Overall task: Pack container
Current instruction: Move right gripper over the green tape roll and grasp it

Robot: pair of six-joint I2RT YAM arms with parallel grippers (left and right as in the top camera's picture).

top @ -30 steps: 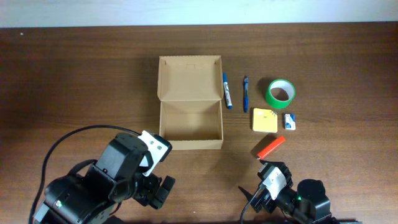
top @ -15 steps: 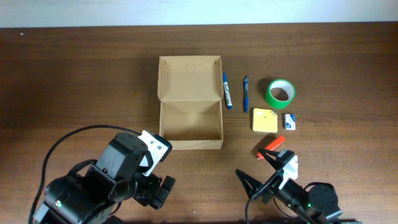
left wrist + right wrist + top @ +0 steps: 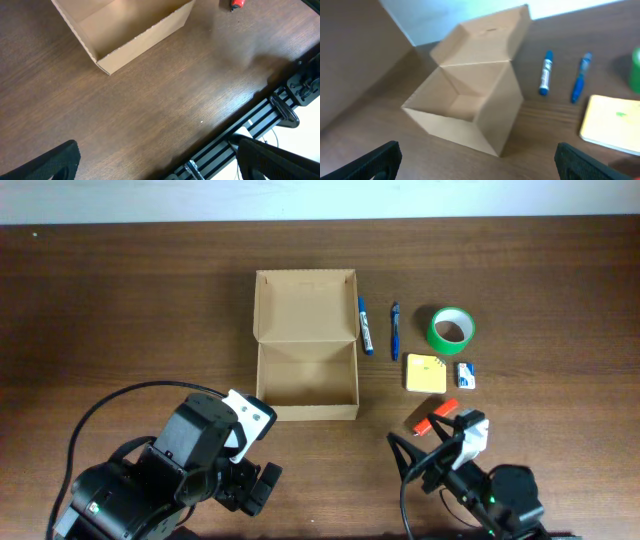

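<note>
The container (image 3: 307, 377) is an open, empty tan cardboard box at mid table, with its flap lid (image 3: 305, 304) folded back. It also shows in the left wrist view (image 3: 125, 30) and the right wrist view (image 3: 470, 107). Right of it lie a blue marker (image 3: 365, 325), a blue pen (image 3: 395, 330), a green tape roll (image 3: 452, 328), a yellow notepad (image 3: 426, 372), a white eraser (image 3: 466, 375) and a red marker (image 3: 437, 416). My left gripper (image 3: 160, 165) is open and empty near the table's front edge. My right gripper (image 3: 480, 165) is open and empty, just in front of the red marker.
The table's front edge and a black rail (image 3: 260, 120) lie under my left gripper. The blue marker (image 3: 546, 72), the pen (image 3: 581, 77) and the notepad (image 3: 615, 122) show ahead of my right gripper. A black cable (image 3: 110, 405) loops over the left arm.
My right arm has moved away from the table's front edge, toward the red marker, and now partly covers it. The left arm has not moved.
</note>
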